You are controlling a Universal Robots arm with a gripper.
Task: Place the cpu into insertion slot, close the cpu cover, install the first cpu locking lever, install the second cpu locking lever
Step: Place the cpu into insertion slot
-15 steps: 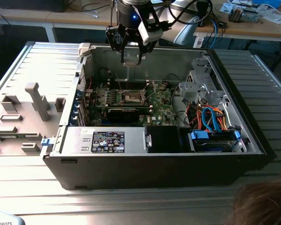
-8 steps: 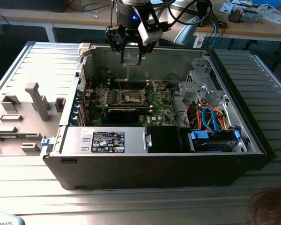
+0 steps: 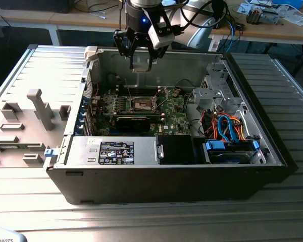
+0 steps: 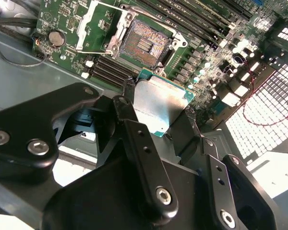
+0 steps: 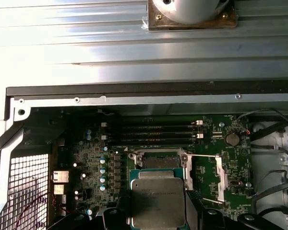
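Observation:
My gripper (image 3: 141, 61) hangs above the open computer case, shut on the cpu (image 4: 159, 101), a flat silver-topped square chip with a green edge. One black finger (image 4: 128, 90) presses each of two opposite sides of the chip. The insertion slot (image 4: 145, 44) lies below on the green motherboard (image 5: 93, 165), its dark centre bare. In the first wrist view the cpu (image 5: 157, 199) overlaps the near part of the slot (image 5: 158, 161). The cpu cover (image 4: 97, 25) stands swung open beside the slot, and thin metal levers (image 5: 204, 155) stick out next to it.
The grey case wall (image 3: 166, 179) rings the board. A black card (image 3: 134, 122) sits in front of the slot, memory slots (image 5: 151, 134) behind it. Coloured cables (image 3: 227, 126) and a drive cage (image 3: 217, 83) are on the exterior view's right; grey fixtures (image 3: 38, 108) stand outside on its left.

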